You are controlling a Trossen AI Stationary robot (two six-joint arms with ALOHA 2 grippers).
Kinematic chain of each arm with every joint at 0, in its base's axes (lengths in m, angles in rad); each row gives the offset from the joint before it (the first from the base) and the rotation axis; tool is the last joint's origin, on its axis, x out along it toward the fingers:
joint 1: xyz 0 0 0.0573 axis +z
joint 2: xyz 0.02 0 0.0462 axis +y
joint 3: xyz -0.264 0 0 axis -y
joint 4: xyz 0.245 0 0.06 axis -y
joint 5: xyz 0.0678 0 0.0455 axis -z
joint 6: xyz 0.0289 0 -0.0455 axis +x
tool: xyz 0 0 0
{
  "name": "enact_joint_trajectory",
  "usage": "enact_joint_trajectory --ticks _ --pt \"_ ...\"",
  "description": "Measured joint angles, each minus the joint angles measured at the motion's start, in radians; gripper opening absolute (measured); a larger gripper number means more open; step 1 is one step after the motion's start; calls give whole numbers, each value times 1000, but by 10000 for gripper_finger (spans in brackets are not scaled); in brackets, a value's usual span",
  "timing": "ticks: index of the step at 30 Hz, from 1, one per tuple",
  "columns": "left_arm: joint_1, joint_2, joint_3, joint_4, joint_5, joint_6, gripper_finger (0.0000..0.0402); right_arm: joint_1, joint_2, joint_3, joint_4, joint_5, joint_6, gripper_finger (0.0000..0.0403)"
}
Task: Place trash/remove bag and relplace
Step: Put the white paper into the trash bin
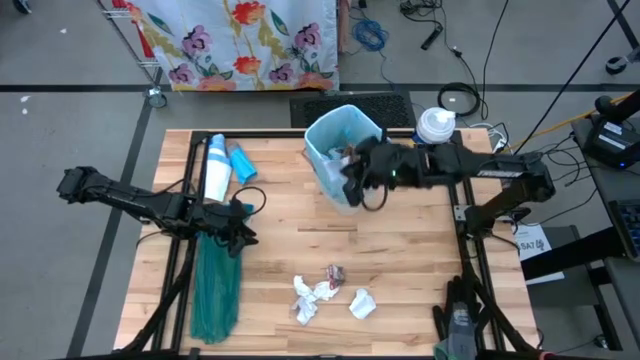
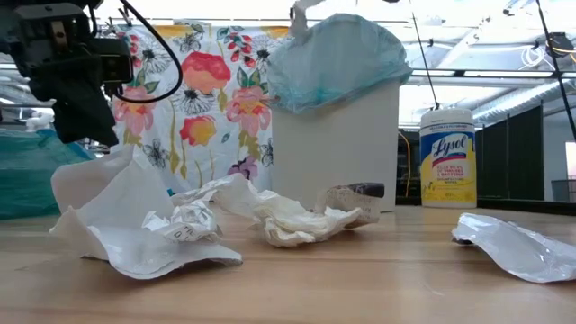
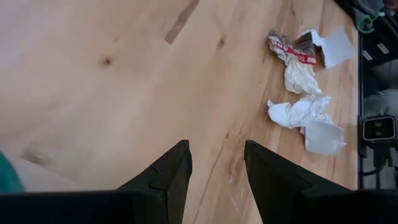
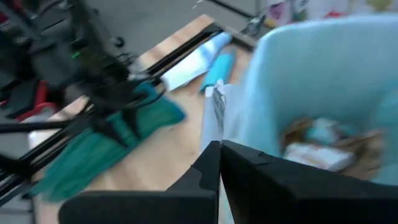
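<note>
- Right gripper (image 1: 352, 182): poised at the near rim of the white bin (image 2: 337, 148), fingers pressed together with a white scrap between them; apparently placed there to work at the liner's edge or to push contents down.
- Bag (image 1: 340, 135): pale blue liner seated in the bin, folded over the rim and bunched up around the top in the low view; not yet removed.
- Bin contents: crumpled brown paper and pale scraps (image 4: 329, 146) lying inside the liner, seen from the right wrist view.
- Trash (image 1: 328, 292) outstanding: white crumpled papers and one red-printed wrapper on the bare wood near the front edge of the table (image 1: 400, 260), well apart from the bin.
- Left gripper (image 1: 243, 228): hovering over the table's left side, fingers parted and empty, aimed toward the loose scraps; judged ready for a pickup.
- Teal-green bag (image 1: 217, 290): flat along the left frame rail, just beside the left gripper, probably the replacement liner.
- Wipes canister (image 2: 447, 157): upright beside the bin, to the rear.
</note>
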Motion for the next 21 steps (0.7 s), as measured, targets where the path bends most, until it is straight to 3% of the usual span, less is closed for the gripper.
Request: enact_joint_trajectory --ticks 10,15,21 --pt "65 0 0 1 -24 0 153 -201 21 0 -23 -26 -90 13" --pt "77 0 0 2 -22 18 153 -259 27 0 -72 -101 -80 69" --pt "77 0 0 0 2 19 153 -283 27 0 -128 -100 -45 137"
